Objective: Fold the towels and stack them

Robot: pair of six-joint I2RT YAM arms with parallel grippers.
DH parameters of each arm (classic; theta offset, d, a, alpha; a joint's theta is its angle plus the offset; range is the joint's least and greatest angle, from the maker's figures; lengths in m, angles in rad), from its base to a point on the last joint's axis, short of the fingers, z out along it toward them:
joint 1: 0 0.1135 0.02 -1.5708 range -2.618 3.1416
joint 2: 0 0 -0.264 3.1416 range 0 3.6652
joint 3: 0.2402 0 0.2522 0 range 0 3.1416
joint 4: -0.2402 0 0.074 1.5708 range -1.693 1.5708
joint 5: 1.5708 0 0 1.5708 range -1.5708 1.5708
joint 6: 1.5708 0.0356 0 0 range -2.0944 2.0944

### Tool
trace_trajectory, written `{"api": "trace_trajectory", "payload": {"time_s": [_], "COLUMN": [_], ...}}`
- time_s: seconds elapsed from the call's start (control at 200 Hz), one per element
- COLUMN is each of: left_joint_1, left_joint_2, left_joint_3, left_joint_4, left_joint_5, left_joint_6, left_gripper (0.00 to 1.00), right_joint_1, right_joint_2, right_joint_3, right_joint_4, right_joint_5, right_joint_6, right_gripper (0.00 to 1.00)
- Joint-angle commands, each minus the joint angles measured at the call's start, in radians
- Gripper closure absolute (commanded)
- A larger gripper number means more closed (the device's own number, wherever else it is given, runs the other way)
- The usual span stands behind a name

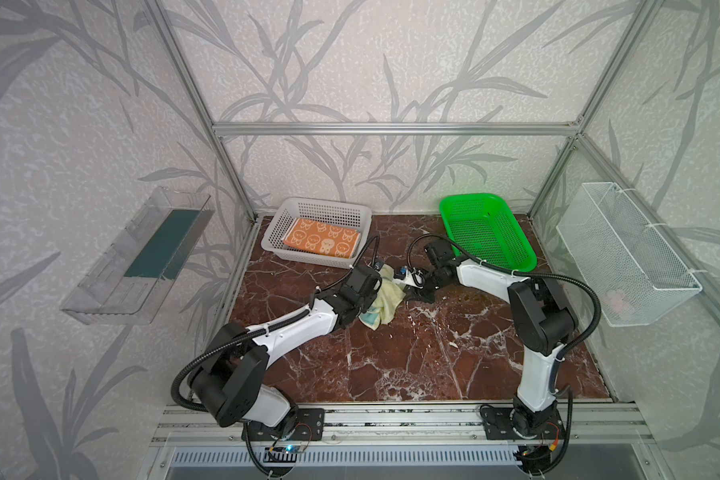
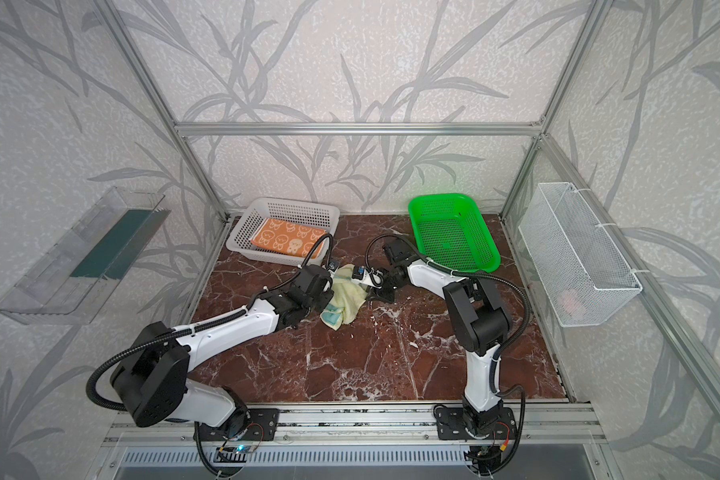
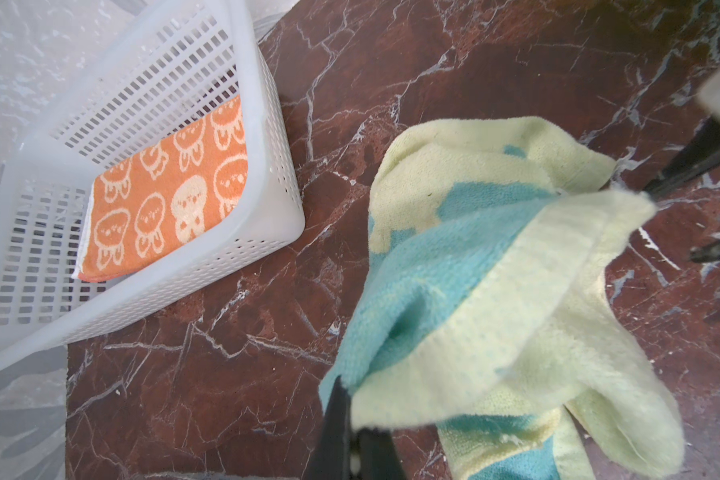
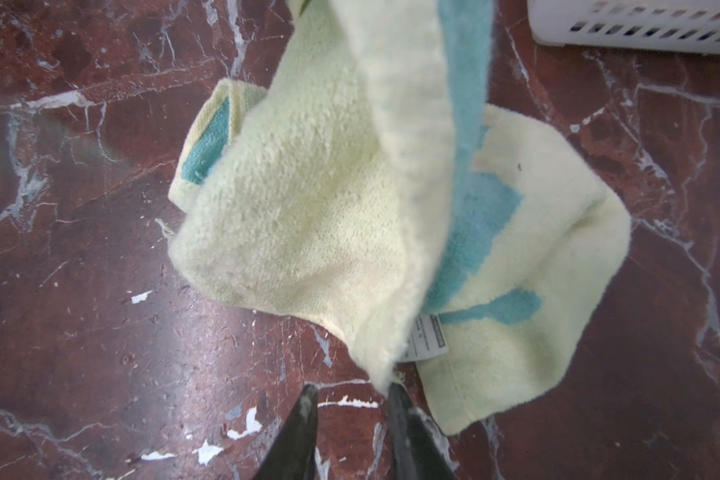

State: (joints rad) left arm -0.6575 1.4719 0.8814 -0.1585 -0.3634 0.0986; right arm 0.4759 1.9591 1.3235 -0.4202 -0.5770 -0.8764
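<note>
- The left gripper (image 3: 348,401) has its jaws clamped on an edge of the yellow towel (image 3: 495,270), holding it half lifted over mid-counter (image 3: 225,353).
- The right gripper (image 4: 352,386) has its jaws apart, with a hanging corner beside one finger.
- The step looks like spreading the towel. Next, pinch that corner and pull taut.
- The orange towel (image 1: 321,241) lies folded in the white basket (image 1: 278,226) at the counter's back-left corner.

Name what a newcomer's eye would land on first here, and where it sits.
The pale yellow and blue towel bunched mid-table, pinched in the left hand, draws the eye first. Then the bright green basket at the back right, and the orange rabbit towel folded in the white basket back left.
</note>
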Motion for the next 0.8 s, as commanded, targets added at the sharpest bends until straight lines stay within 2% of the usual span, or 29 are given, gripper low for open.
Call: {"api": "trace_trajectory", "payload": {"time_s": [0.0,0.15,0.345,0.555,0.795], "left_joint_1": [0.006,0.008,0.008,0.011,0.018], "left_joint_2": [0.004,-0.017,-0.024,-0.018,-0.022], "left_joint_3": [-0.003,-0.033,-0.047,-0.051,-0.050], "left_joint_4": [-0.018,0.017,0.029,0.031,0.022], "left_joint_5": [0.000,0.016,0.025,0.014,0.020], "left_joint_6": [-0.037,-0.033,-0.028,-0.041,-0.044], "left_gripper": [1.00,1.00,1.00,1.00,1.00], "right_joint_1": [0.008,0.019,0.035,0.036,0.036], "right_joint_2": [0.029,0.068,0.064,0.075,0.045], "right_joint_3": [0.092,0.184,0.152,0.122,0.018], "right_joint_4": [-0.118,-0.218,-0.193,-0.157,0.034], "right_joint_5": [-0.001,-0.061,-0.043,-0.083,0.054], "right_joint_6": [0.092,0.238,0.394,0.573,0.748], "right_gripper": [0.70,0.71,0.70,0.69,0.69]}}
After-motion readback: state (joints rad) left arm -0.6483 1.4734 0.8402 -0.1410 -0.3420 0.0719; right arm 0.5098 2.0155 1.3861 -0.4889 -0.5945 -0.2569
